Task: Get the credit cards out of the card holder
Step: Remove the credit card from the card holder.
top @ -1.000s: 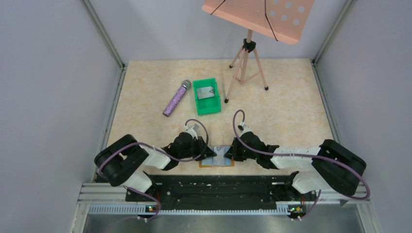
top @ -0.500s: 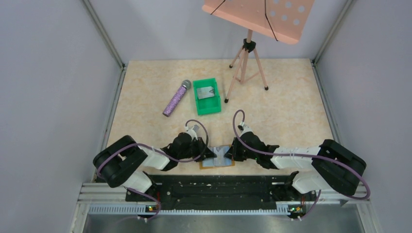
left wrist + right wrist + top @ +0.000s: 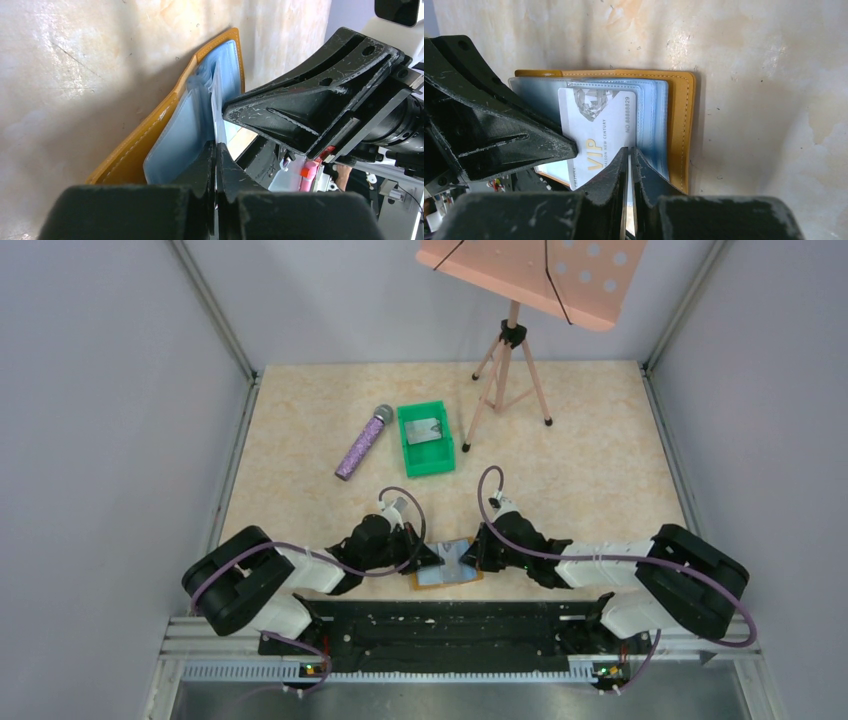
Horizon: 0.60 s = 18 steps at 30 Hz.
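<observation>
The tan card holder (image 3: 447, 576) (image 3: 681, 120) lies open near the table's front edge, between both grippers. Its pale blue pockets (image 3: 175, 145) are fanned upward. A silvery credit card (image 3: 599, 125) marked VIP sticks partly out of a pocket. In the left wrist view this credit card (image 3: 218, 112) shows edge-on, running into my left gripper (image 3: 216, 150) (image 3: 432, 558), which is shut on it. My right gripper (image 3: 629, 152) (image 3: 473, 556) is shut on a blue pocket sleeve of the card holder, beside the card's right edge.
A green bin (image 3: 412, 462) with a silvery card (image 3: 425, 429) inside stands mid-table. A purple microphone (image 3: 362, 442) lies left of it. A tripod stand (image 3: 510, 370) with a pink tray is at the back right. The black base rail (image 3: 440, 625) runs just in front of the holder.
My left gripper has closed on the card's edge and its arm shifted slightly left. The card holder has tilted a little. The right gripper has stayed in place.
</observation>
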Each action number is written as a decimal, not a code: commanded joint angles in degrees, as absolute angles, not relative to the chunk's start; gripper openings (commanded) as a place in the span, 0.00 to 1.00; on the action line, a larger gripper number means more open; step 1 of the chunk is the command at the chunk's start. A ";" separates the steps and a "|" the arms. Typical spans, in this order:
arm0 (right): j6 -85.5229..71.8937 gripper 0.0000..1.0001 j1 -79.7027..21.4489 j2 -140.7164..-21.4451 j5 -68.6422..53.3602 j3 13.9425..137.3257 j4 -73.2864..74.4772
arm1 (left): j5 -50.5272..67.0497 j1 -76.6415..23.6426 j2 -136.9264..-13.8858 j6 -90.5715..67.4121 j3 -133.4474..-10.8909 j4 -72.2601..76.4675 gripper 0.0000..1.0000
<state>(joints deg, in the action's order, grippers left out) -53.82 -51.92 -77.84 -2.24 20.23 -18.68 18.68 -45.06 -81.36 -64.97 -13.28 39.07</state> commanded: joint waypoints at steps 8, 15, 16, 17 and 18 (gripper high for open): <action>-52.05 0.06 -51.29 -79.67 -0.26 18.63 -11.87 | 17.70 -43.47 -75.88 -64.35 -12.15 37.68 0.00; -50.98 0.05 -51.16 -79.22 -0.26 19.03 -12.66 | 24.95 -42.62 -76.87 -61.61 -15.15 37.30 0.16; -50.89 0.05 -51.22 -79.20 1.10 19.11 -12.51 | 26.43 -42.67 -78.22 -61.78 -15.96 38.13 0.06; -50.75 0.05 -51.19 -79.18 1.28 19.34 -12.34 | 27.52 -42.63 -79.42 -62.32 -16.18 40.08 0.00; -50.65 0.05 -51.17 -79.23 1.36 19.50 -12.23 | 28.20 -42.63 -80.62 -63.18 -15.96 42.32 0.00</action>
